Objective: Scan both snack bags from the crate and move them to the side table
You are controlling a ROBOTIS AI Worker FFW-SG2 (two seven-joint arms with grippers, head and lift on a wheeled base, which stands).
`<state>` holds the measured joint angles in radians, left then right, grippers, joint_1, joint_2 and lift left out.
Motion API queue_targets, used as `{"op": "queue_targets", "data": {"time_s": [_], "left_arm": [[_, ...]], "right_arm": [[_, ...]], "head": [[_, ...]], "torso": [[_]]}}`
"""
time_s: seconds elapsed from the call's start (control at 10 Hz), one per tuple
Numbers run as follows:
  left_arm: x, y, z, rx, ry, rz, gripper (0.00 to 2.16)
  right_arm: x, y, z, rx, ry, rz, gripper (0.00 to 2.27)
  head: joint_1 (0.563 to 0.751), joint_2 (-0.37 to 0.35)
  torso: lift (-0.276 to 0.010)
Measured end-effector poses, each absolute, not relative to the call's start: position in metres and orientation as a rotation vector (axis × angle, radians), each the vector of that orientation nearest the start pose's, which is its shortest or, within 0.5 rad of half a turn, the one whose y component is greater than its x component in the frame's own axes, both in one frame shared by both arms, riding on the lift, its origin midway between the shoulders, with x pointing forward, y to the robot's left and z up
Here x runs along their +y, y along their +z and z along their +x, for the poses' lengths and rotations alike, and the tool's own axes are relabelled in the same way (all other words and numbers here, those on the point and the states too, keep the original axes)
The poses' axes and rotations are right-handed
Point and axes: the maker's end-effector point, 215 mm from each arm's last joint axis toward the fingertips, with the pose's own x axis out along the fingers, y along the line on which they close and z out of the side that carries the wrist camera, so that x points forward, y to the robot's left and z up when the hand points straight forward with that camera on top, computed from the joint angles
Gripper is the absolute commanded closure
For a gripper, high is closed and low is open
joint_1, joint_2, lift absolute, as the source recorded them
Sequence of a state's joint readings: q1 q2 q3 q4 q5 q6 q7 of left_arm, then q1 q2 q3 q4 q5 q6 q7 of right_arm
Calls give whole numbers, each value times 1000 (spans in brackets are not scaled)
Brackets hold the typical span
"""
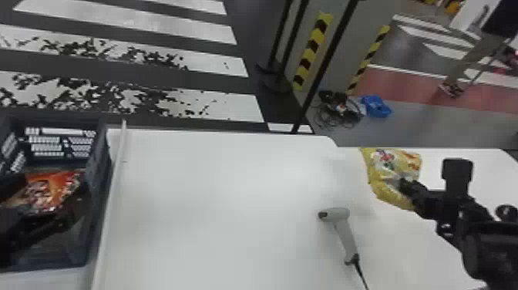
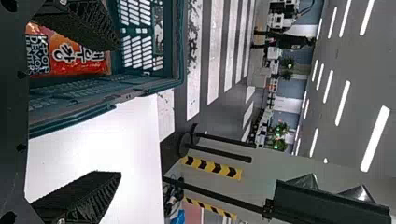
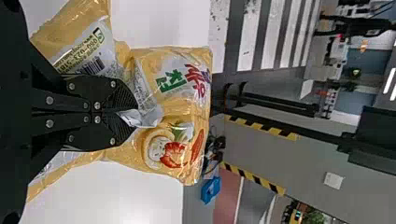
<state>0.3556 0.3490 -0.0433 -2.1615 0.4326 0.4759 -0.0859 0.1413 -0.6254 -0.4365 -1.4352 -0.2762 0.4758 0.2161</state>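
Observation:
On the right of the head view, my right gripper [image 1: 404, 187] is shut on the yellow snack bag [image 1: 389, 169], over the far right of the white surface. In the right wrist view the right gripper [image 3: 133, 114] pinches the crumpled middle of the yellow bag [image 3: 182, 135]. At the head view's left, my left gripper [image 1: 42, 200] is by the crate over the orange snack bag [image 1: 54, 183]. The left wrist view has the left gripper [image 2: 119, 112] with fingers wide apart, the orange bag [image 2: 70, 53] beyond one finger. A grey scanner [image 1: 341, 227] lies on the white table [image 1: 216, 200].
The dark blue-grey crate [image 1: 98, 162] stands at the left beside a raised white edge [image 1: 117, 162] of the table. A cable runs from the scanner's handle toward the near edge. Past the table are a dark post and a grey partition with striped tape.

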Motion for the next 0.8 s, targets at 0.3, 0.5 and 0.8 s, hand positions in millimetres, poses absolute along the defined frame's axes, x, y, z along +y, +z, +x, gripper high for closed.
{"op": "queue_targets", "data": {"time_s": [0.3, 0.5, 0.8], "left_arm": [[194, -342, 466, 265, -345, -92, 33], [198, -335, 465, 247, -352, -97, 33], [198, -330, 465, 237, -355, -104, 33]], "right_arm": [[-706, -438, 425, 746, -371, -230, 2243], [-732, -438, 412, 807, -383, -294, 2243], [-733, -437, 415, 808, -320, -316, -2]], "head": [[695, -350], [695, -350], [695, -350]], "torso": [[-95], [-95], [-95]]}}
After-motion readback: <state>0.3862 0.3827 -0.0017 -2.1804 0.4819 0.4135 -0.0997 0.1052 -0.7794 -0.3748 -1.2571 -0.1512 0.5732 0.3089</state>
